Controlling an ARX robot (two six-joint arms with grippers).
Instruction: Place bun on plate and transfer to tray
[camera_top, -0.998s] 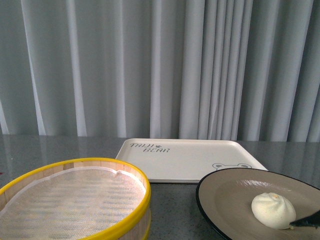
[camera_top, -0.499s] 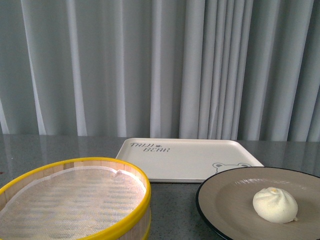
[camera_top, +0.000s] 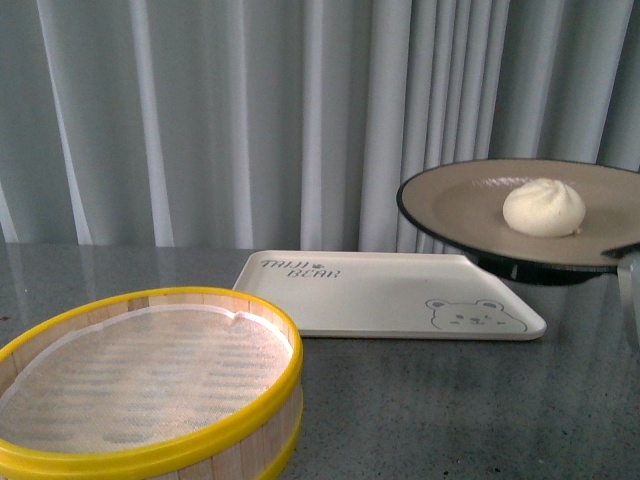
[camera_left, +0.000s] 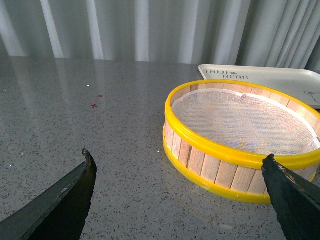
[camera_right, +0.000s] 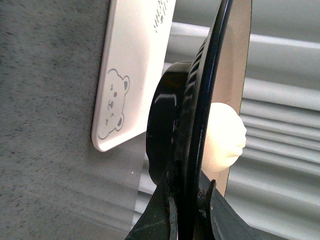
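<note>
The cream-white bun (camera_top: 544, 207) sits on the beige, black-rimmed plate (camera_top: 460, 205), which is held in the air at the right, above and just right of the cream tray (camera_top: 380, 295) with its bear face. My right gripper (camera_top: 630, 250) is shut on the plate's near rim at the far right edge of the front view. In the right wrist view my gripper (camera_right: 186, 200) clamps the plate's black rim (camera_right: 210, 75) edge-on, with the bun (camera_right: 225, 135) beyond it and the tray (camera_right: 130, 70) below. My left gripper (camera_left: 177, 162) is open and empty over the table.
A yellow-rimmed wooden steamer basket (camera_top: 150, 385) stands at the front left, also close in front of the left gripper in its wrist view (camera_left: 240, 130). Grey curtains hang behind the grey speckled table (camera_top: 450, 400).
The plate with the bun on it has risen from the table at the front right to well above it, over the tray's right end. The basket and tray have not moved.
</note>
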